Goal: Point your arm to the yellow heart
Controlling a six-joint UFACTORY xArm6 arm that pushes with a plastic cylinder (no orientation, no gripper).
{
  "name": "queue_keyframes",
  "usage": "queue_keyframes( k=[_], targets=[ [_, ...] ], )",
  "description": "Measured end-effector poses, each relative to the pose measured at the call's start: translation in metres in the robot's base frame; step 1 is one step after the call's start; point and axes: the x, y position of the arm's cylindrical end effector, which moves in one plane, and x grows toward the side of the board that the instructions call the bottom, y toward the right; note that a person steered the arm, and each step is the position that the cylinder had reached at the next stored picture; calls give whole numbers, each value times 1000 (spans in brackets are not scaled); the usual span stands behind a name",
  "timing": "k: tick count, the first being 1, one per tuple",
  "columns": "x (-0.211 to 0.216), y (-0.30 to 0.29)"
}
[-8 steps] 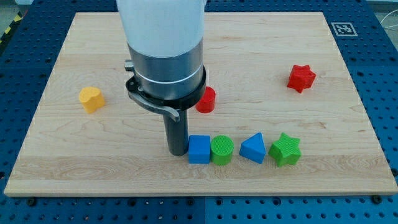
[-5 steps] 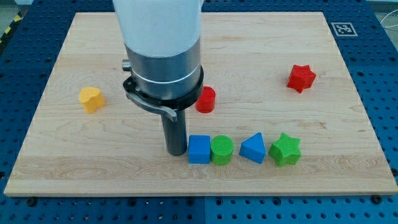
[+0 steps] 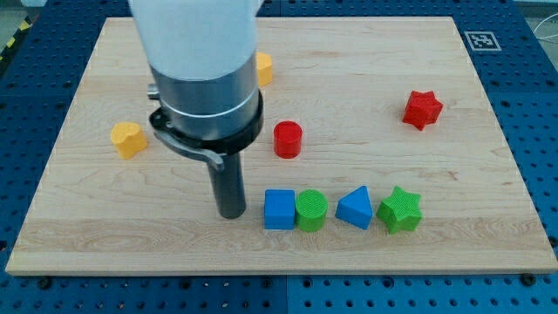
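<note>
Wooden surface [image 3: 488,131]: our tip [image 3: 231,213], clawless and holding nothing, sits left of the blue cube [image 3: 279,209], yellow heart [image 3: 128,139] unobstructed far left.

Pale wood-grain board [image 3: 436,235] — matt; green star [image 3: 401,210] ridged, plastic-looking.

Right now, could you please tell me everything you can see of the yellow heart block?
The yellow heart is a small, chunky block of matte yellow-orange, plastic by its look, with a notched top and ridged sides. It lies flat on the wooden board, near the view's left edge and about mid-height. Nothing touches it: bare wood surrounds it on all sides. My tip stands well off to the view's right and lower, just left of the blue cube, so it is not yet at the heart.
</note>
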Motion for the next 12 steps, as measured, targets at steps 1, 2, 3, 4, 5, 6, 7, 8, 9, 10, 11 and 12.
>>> queue_keyframes(
  k=[1,2,3,4,5,6,7,8,9,10,11,12],
  targets=[
    [0,-20],
    [0,-36],
    [0,-54],
    [0,-69],
    [-2,-77],
    [-16,-82],
    [-40,-82],
    [-52,-88],
    [-52,-112],
    [-52,-149],
    [-62,-172],
    [-89,-175]
  ],
)
